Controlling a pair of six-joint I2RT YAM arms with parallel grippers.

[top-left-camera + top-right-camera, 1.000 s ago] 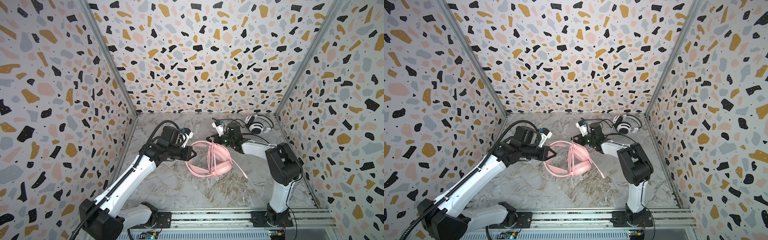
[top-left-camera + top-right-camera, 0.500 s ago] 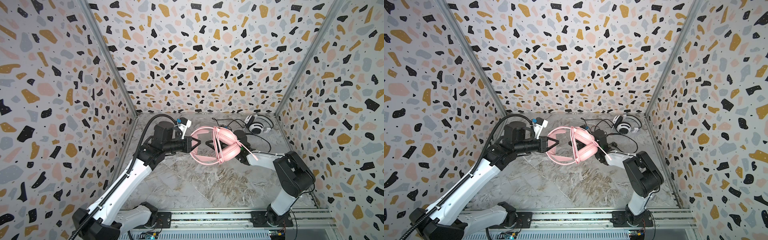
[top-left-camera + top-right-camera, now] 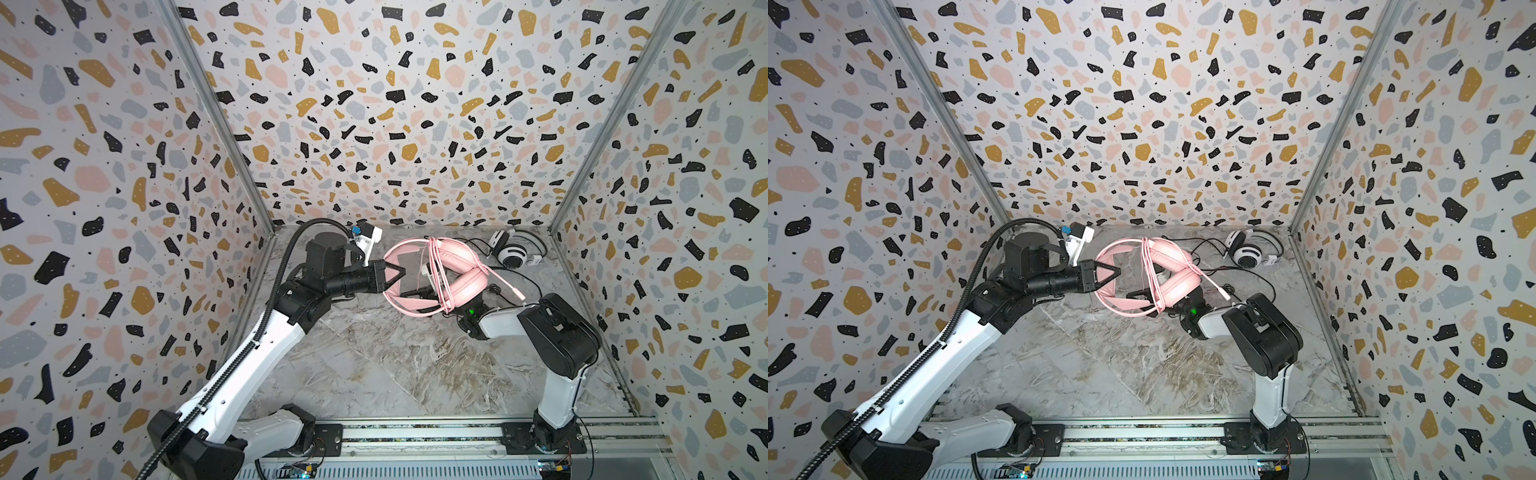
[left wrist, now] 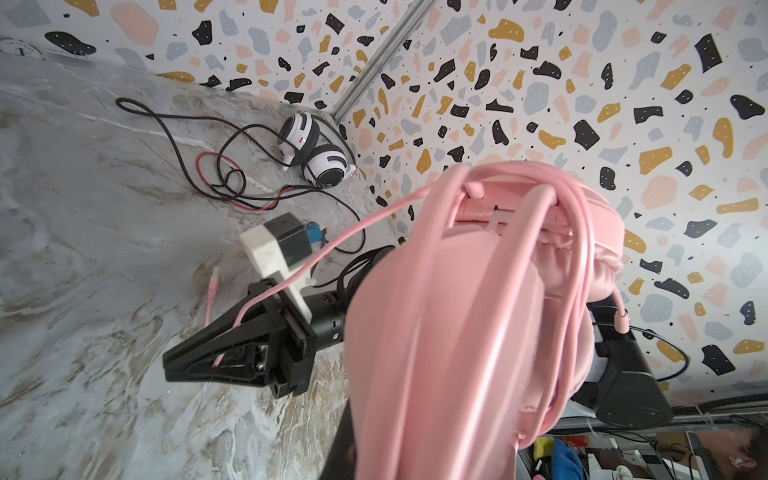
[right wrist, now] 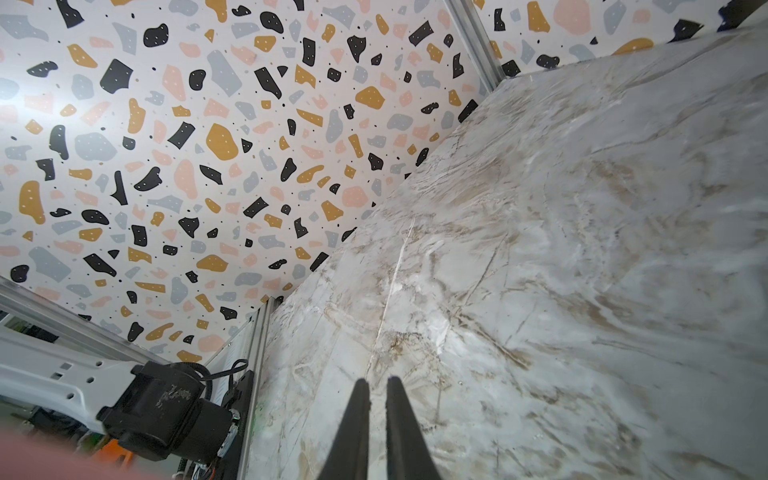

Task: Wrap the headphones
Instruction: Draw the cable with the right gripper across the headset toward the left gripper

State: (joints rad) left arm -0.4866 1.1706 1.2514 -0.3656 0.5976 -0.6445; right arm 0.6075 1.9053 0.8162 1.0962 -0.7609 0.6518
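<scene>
1. Grip on the pink headset [image 3: 467, 286] at its headband by the left gripper [image 3: 398, 272], pinched tight; forearm stretched level toward the middle, holding it up off the marble tabletop [image 3: 395, 365].
2. Wound in several loops across band and ear cups: the pink cord [image 3: 435, 270], plug end sticking out free.
3. Tucked low under the raised headset: the right gripper [image 3: 1136, 296], elbow folded near the right edge.
4. Only from the right wrist: fingers [image 5: 357, 415] a narrow slit apart, bare marble between.
5. Only from the left wrist: cord draped over that gripper, possibly caught near the finger roots; hard to tell.
6. Lying at the far right corner: the white-and-black headset [image 3: 515, 255], black and red cords [image 4: 232, 183] sprawled beside it.
</scene>
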